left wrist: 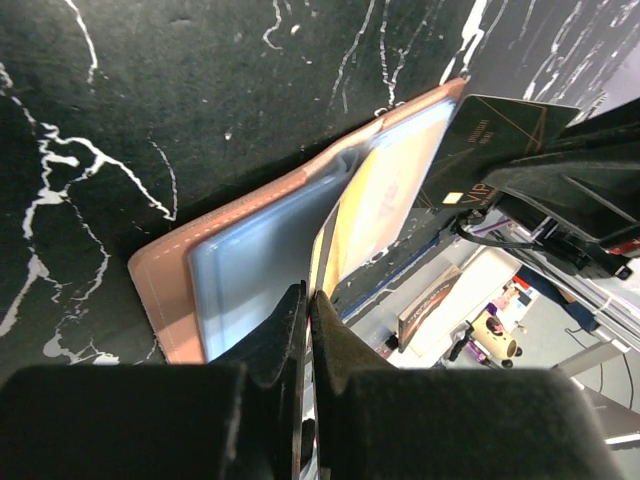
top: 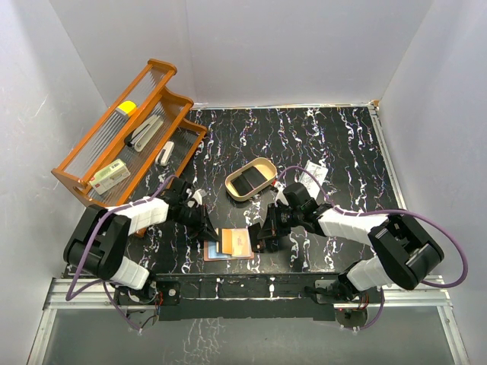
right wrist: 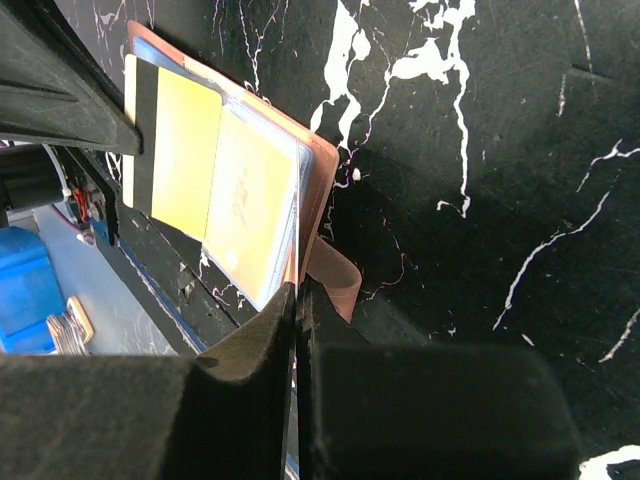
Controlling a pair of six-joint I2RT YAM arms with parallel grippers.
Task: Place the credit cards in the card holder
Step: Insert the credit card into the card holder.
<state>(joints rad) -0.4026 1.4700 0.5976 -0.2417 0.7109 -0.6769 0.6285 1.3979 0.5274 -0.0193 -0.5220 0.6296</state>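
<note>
The left gripper [left wrist: 308, 300] has its fingers pressed together on the thin edge of an orange card [left wrist: 380, 190]. It takes the card by the end that carries the dark stripe. The right gripper [right wrist: 297, 292] is pinched just as tight. It seems to have the edge of a dark card with gold lines, right beside the card holder's strap tab [right wrist: 338, 280].

The card holder lies open on the black marbled table [top: 335, 144], near the front edge and between the two arms, with its clear pockets facing up. The orange card looks partway into one pocket, with its far part under the film and its striped end sticking out toward the left gripper.

The card is likely light, stiff, a little springy and slick, so a pinch on the short end suits it. It wants pushing straight along its own length, because a tilted card would probably catch on the pocket lip or bow. The holder is soft leather with limp film pockets, and probably light enough to skid on the smooth table. The best hold is at the outer edge by the strap, clear of the pocket mouth.

The dark card [left wrist: 490, 135] with gold lines shows at the holder's far end, and I cannot tell whether it is tucked in. Farther back, what looks like a white card [top: 313, 172] lies behind the right arm. An oval tray [top: 228, 182] and an orange rack [top: 99, 144] sit beyond.
</note>
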